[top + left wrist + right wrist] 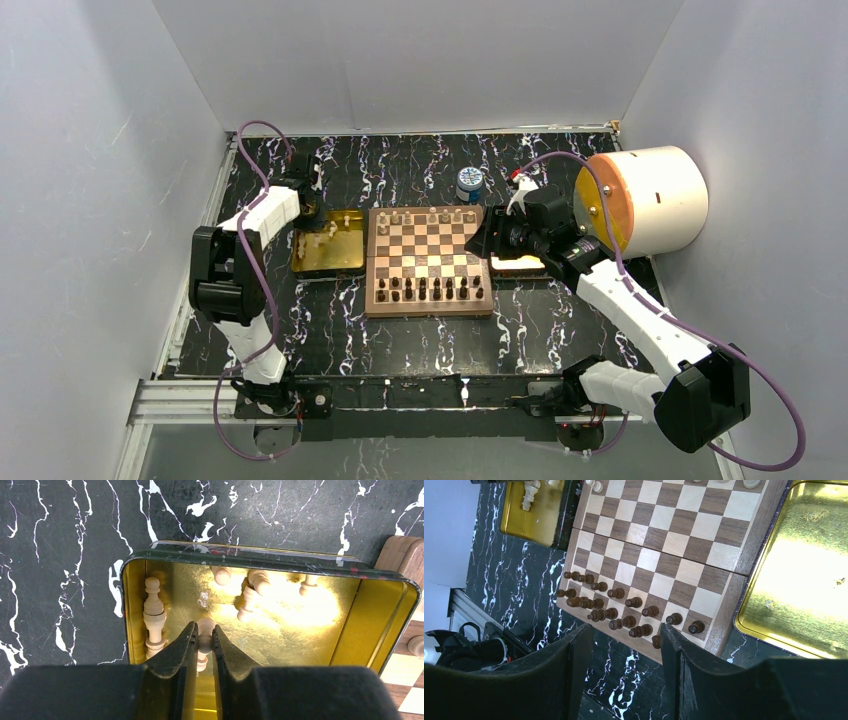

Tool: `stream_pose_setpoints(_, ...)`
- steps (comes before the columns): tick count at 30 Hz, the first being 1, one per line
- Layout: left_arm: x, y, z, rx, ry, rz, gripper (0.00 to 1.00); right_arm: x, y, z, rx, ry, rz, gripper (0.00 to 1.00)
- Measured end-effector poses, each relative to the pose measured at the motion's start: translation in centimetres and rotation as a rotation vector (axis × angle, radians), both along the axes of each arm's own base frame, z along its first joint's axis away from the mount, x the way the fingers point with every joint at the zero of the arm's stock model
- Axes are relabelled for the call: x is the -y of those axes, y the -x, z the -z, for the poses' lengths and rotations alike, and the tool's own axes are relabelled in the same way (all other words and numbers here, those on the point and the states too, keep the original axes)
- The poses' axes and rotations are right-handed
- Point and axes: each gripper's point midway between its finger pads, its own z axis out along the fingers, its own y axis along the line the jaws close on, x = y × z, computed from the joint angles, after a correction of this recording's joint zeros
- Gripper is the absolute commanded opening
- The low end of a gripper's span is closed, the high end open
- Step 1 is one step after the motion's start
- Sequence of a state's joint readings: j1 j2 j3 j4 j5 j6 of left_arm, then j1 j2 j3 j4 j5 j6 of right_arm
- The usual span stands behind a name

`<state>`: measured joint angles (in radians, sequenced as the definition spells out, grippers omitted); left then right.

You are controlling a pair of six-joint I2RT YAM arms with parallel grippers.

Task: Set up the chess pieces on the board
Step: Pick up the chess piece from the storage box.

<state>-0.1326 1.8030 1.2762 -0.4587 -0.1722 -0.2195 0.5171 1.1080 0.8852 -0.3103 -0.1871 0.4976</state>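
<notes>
Left wrist view: got the left hand (203, 641) pinching one pale cream turned chess piece (205, 628) inside the shiny gold rectangular tray (372, 622), with other cream pieces (154, 612) lying loose around it. Got the right hand (624, 650) spread wide, holding nothing, by the right edge of the square wooden checkered board (649, 560) on the black marbled desk (60, 555).

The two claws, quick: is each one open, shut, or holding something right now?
Left claw: closed on a cream chess piece in the gold tray.
Right claw: open, holding nothing.
</notes>
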Motion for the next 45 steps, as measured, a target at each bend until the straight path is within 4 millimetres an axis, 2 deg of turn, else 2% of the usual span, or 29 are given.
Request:
stream_pose_setpoints(7, 0.2, -0.2, 0.0, 0.005, 0.011, 0.005, 0.12, 0.0, 0.0, 0.0, 0.0, 0.0, 0.001, 0.61)
stream_pose_setpoints(14, 0.3, -0.1, 0.9, -0.018, 0.015, 0.007, 0.13, 0.0, 0.0, 0.0, 0.002, 0.002, -0.001, 0.61)
stream_pose_setpoints(20, 0.4, -0.1, 1.0, -0.017, 0.015, 0.008, 0.18, 0.0, 0.0, 0.0, 0.002, 0.003, -0.001, 0.62)
stream_pose_setpoints(37, 0.3, 0.2, 2.0, -0.042, 0.01, 0.011, 0.23, 0.0, 0.0, 0.0, 0.002, 0.002, -0.001, 0.62)
stream_pose_setpoints(40, 0.3, 0.2, 2.7, -0.055, 0.007, 0.013, 0.23, 0.0, 0.0, 0.0, 0.002, 0.002, -0.001, 0.62)
stream_pose_setpoints(45, 0.3, 0.3, 3.1, -0.065, 0.008, 0.019, 0.13, 0.0, 0.0, 0.0, 0.002, 0.003, 0.0, 0.61)
